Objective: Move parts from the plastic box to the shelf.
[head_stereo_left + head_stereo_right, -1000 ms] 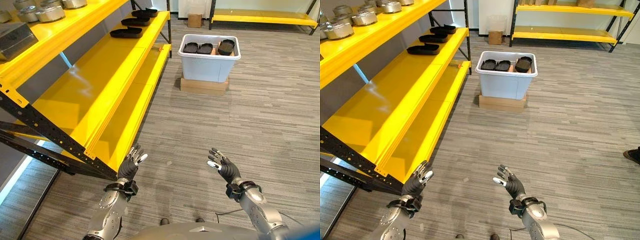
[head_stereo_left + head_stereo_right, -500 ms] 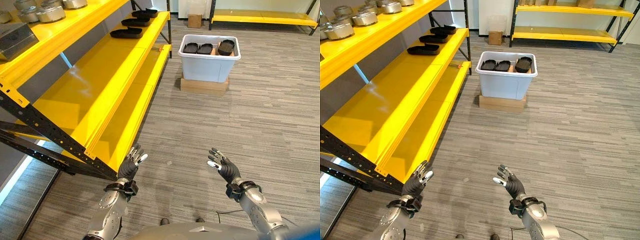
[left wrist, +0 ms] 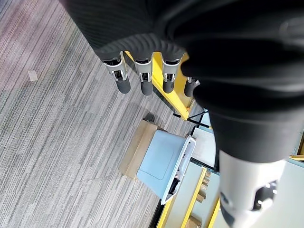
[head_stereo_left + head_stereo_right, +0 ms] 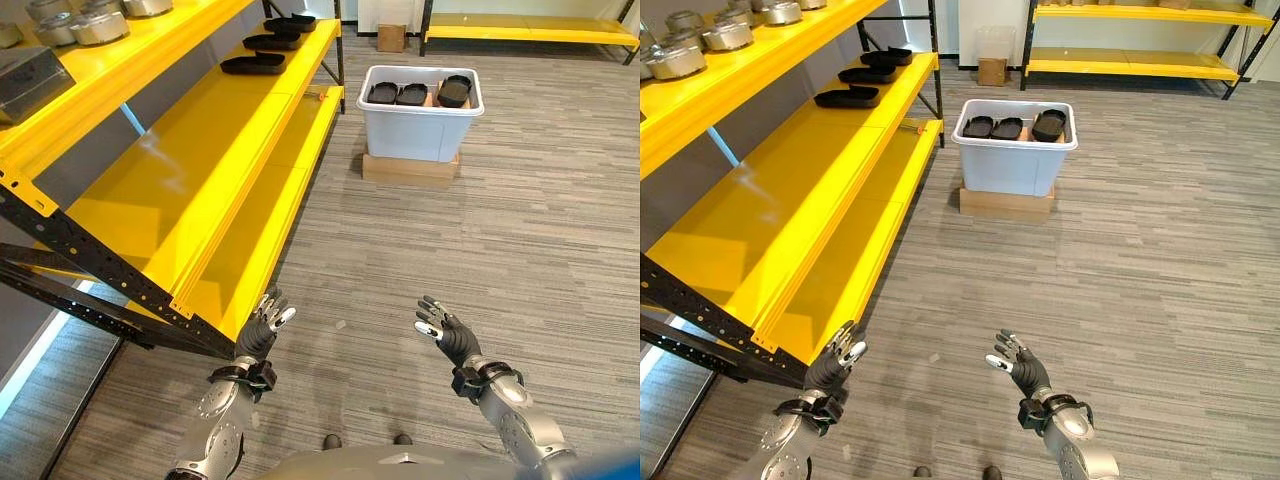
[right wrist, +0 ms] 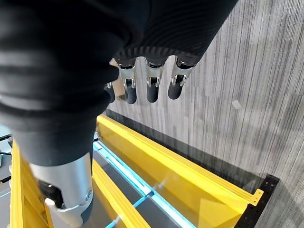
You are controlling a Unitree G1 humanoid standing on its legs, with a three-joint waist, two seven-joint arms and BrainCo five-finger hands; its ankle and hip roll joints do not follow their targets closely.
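Observation:
A pale plastic box (image 4: 415, 135) stands on a flat cardboard base far ahead on the floor, with several black parts (image 4: 412, 94) inside it. The long yellow shelf (image 4: 200, 170) runs along my left, and a few black parts (image 4: 255, 65) lie at its far end. My left hand (image 4: 262, 330) is raised low beside the shelf's near corner, open and empty. My right hand (image 4: 445, 335) is held over the floor at the same height, open and empty too. Both hands are far from the box. Past the left hand's straight fingers (image 3: 142, 80), the left wrist view shows the box (image 3: 159, 161).
Round metal parts (image 4: 95, 25) and a grey block (image 4: 30, 80) sit on the upper shelf level. A second yellow rack (image 4: 1130, 65) and a small cardboard box (image 4: 991, 70) stand by the far wall. Grey carpet floor (image 4: 480, 240) stretches from me to the box.
The whole picture has shifted a little, so the camera moved. Both hands hold the same open pose.

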